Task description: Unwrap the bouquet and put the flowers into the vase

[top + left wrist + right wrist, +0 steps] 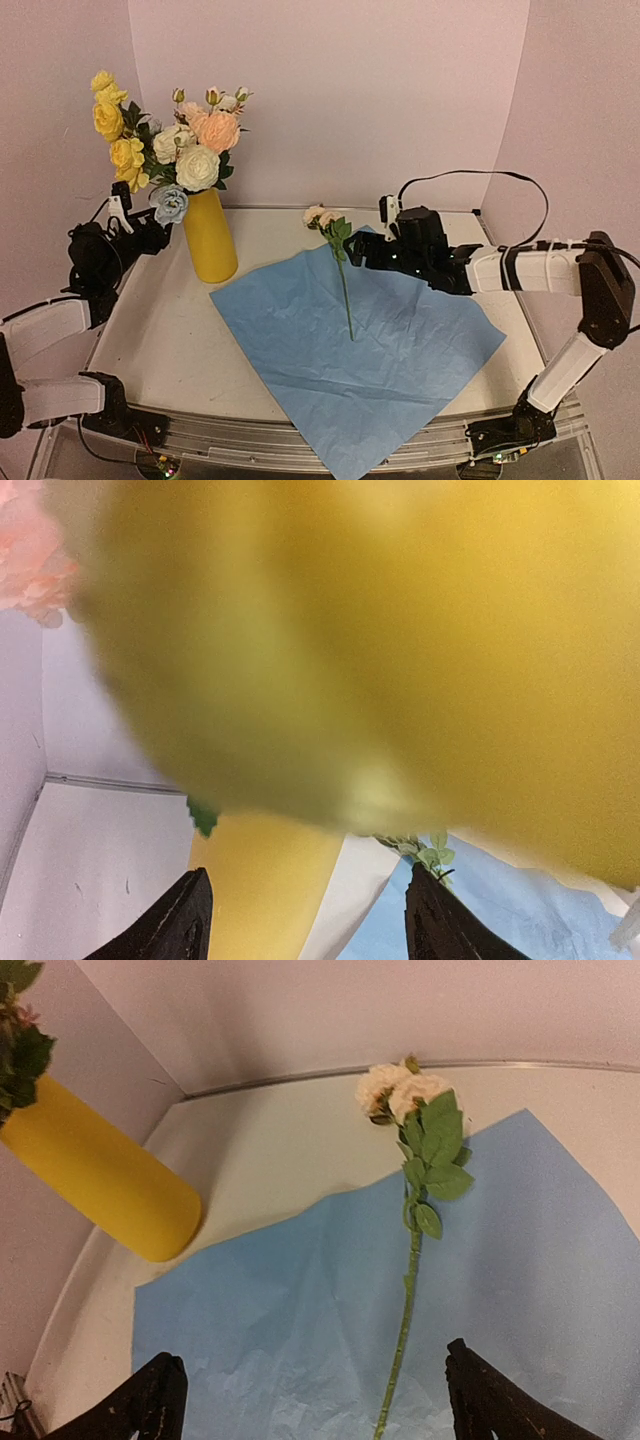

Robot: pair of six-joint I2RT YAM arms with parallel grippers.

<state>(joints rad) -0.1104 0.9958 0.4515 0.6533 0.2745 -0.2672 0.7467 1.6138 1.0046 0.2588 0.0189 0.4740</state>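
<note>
The yellow vase (pixel 210 242) stands at the back left and holds several flowers (pixel 185 150), yellow, white and peach. The bouquet is undone: its blue paper (pixel 350 350) lies spread flat mid-table. One flower (pixel 344 285) with a pale bloom lies on the paper, stem toward me. My left gripper (pixel 158 236) is open just left of the vase; in the left wrist view a blurred yellow bloom (pixel 400 630) fills the frame above the vase (pixel 265 880). My right gripper (pixel 320 1405) is open over the paper, the stem (pixel 402 1335) running between its fingers (pixel 160 1400).
Pale walls close in the table at the back and both sides. The vase sits near the back left corner. The blue paper's near corner hangs over the front edge (pixel 350 445) of the table.
</note>
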